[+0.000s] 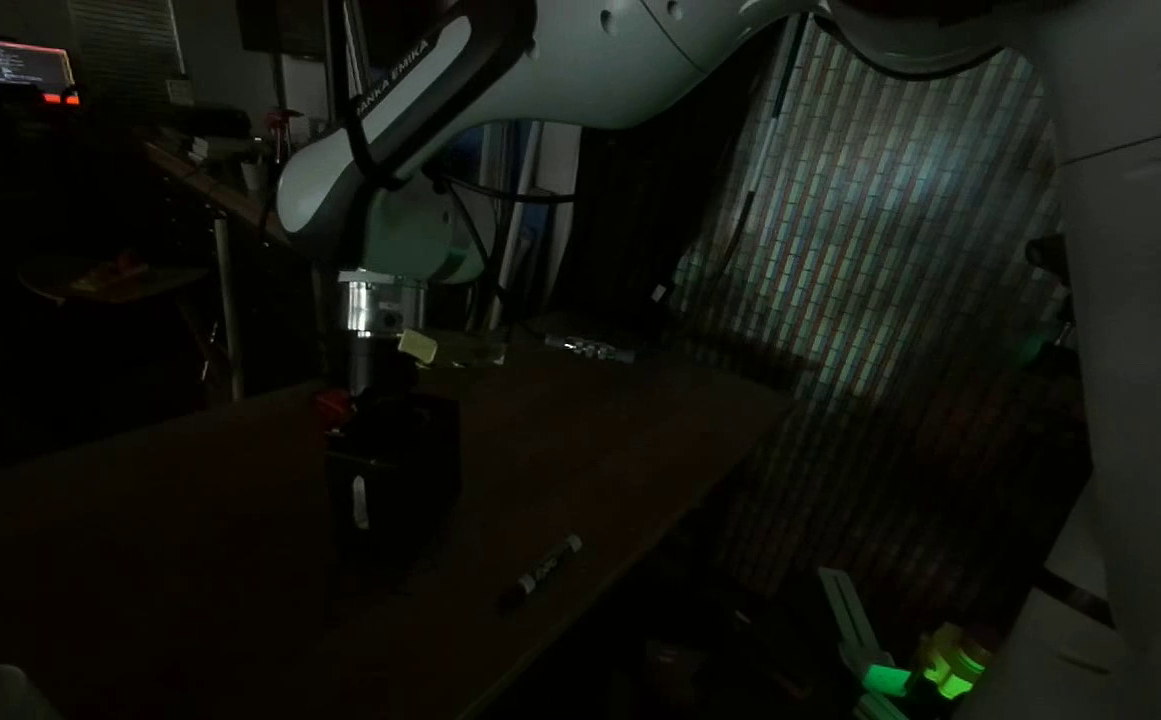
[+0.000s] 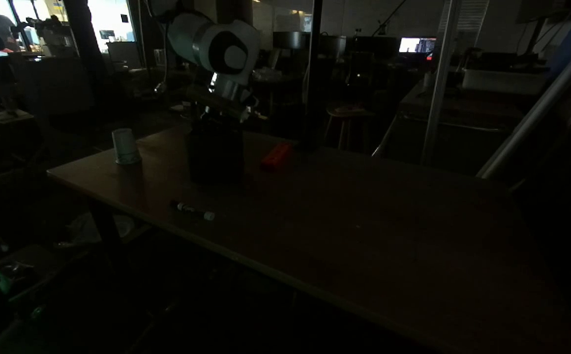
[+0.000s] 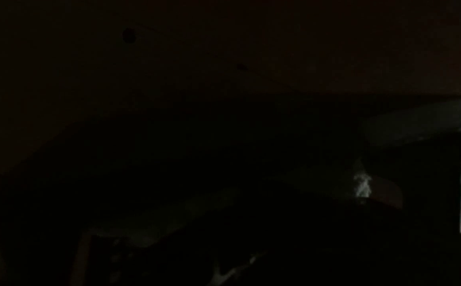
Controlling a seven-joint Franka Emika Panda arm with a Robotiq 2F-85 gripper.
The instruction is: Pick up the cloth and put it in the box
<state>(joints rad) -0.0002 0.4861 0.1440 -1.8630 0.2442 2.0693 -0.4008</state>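
Observation:
The scene is very dark. A black box (image 1: 395, 480) stands on the table, and it also shows in an exterior view (image 2: 215, 157). In the wrist view its dark wall (image 3: 413, 119) and interior fill most of the lower picture. My gripper (image 1: 385, 388) points down at the box's top opening; it also shows in an exterior view (image 2: 216, 120). Its fingers are lost in the dark, and I cannot tell whether they are open or shut or hold anything. No cloth can be made out; it is hidden or too dark to see.
A marker (image 1: 545, 570) lies near the table edge in front of the box. A pale cup (image 2: 125, 146) stands near a table end. A red object (image 2: 276, 156) lies beside the box. The wooden table (image 2: 364, 221) carries all of these.

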